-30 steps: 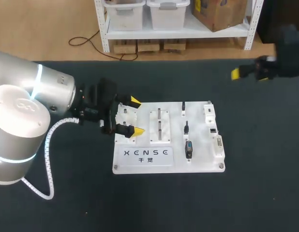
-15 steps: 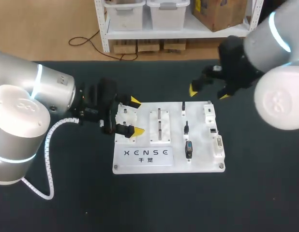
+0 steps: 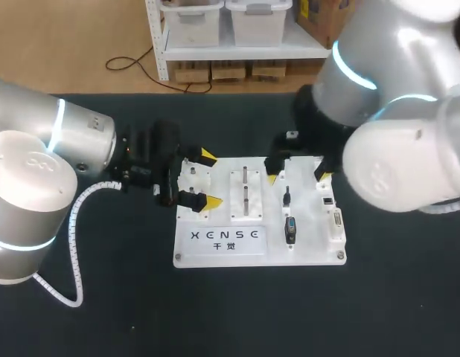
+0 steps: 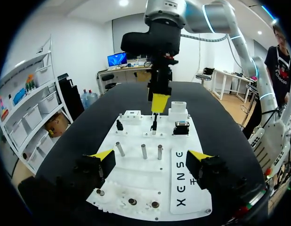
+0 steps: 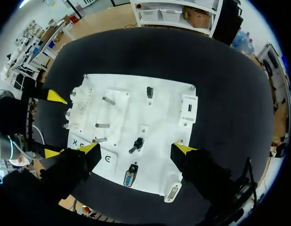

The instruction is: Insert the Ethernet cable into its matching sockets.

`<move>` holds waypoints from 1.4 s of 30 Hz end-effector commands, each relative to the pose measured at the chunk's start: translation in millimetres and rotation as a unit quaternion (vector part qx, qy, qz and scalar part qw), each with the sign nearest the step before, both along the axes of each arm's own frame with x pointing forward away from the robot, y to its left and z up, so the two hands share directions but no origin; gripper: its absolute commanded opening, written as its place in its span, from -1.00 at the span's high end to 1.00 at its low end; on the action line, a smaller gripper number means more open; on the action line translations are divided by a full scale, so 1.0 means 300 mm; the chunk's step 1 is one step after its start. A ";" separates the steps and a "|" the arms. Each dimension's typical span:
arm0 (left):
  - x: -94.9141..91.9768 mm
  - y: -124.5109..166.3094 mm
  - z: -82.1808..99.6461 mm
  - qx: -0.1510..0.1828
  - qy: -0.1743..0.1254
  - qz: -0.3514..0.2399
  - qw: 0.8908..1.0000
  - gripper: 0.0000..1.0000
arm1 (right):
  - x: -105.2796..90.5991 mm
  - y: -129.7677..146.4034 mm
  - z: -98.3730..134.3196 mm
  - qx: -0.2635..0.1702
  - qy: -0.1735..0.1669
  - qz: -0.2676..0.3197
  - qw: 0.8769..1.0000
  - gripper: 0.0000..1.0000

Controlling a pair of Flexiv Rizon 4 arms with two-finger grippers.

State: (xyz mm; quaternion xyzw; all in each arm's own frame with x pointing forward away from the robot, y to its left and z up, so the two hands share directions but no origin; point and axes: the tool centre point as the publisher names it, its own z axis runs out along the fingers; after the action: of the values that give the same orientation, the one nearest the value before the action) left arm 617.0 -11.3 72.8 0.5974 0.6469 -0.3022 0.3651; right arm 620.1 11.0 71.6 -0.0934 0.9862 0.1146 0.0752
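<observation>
While the left end effector (image 3: 210, 178) sits unchanged at the 9 o'clock edge of the white rectangular plastic board (image 3: 312, 249), tips spread either side of a white fixture block (image 3: 191, 178) and pinching nothing, the right end effector (image 3: 297, 176) has swung in from the 2 o'clock corner of the dark desk (image 3: 103, 312). It now hangs over the board's 1 o'clock part, fingers spread and empty. Black lettering (image 3: 224, 236) runs along the board's 7 o'clock edge. Short black plugs (image 3: 286, 197) stand in a column right of centre, with white socket blocks (image 5: 188, 109) toward 3 o'clock. Which plug is the Ethernet one I cannot tell.
</observation>
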 end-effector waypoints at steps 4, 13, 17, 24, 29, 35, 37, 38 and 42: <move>0.002 -0.001 -0.003 0.000 0.000 0.000 1.000 -1.00 | 0.007 0.025 -0.075 -0.045 0.006 -0.009 0.999 -1.00; 0.002 -0.001 -0.003 0.000 0.000 0.000 1.000 -1.00 | 0.006 0.033 -0.117 -0.071 0.019 -0.010 0.997 -1.00; 0.002 -0.001 -0.003 0.000 0.000 0.000 1.000 -1.00 | 0.000 0.031 -0.131 -0.077 0.021 -0.019 0.997 -0.76; 0.002 -0.001 -0.003 0.000 0.000 0.000 1.000 -1.00 | 0.000 0.029 -0.151 -0.093 0.026 -0.025 0.995 -0.15; 0.002 -0.001 -0.003 0.000 0.000 0.000 1.000 -1.00 | 0.003 0.033 -0.161 -0.097 0.029 -0.024 0.995 0.02; 0.002 -0.001 -0.003 0.000 0.000 0.000 1.000 -1.00 | 0.008 0.036 -0.172 -0.100 0.031 -0.023 0.994 0.18; 0.002 -0.001 -0.003 0.000 0.000 0.000 1.000 -1.00 | 0.009 0.037 -0.172 -0.101 0.032 -0.022 0.994 0.24; 0.002 -0.001 -0.003 0.000 0.000 0.000 1.000 -1.00 | 0.009 0.037 -0.173 -0.102 0.033 -0.022 0.994 0.42; 0.002 -0.001 -0.003 0.000 0.000 0.000 1.000 -1.00 | 0.012 0.038 -0.175 -0.102 0.034 -0.022 0.994 1.00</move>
State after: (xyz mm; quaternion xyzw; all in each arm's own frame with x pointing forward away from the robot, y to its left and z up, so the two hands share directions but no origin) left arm 617.0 -11.3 72.8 0.5974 0.6469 -0.3023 0.3651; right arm 622.9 21.3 19.5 -0.0760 0.9964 0.0163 0.0342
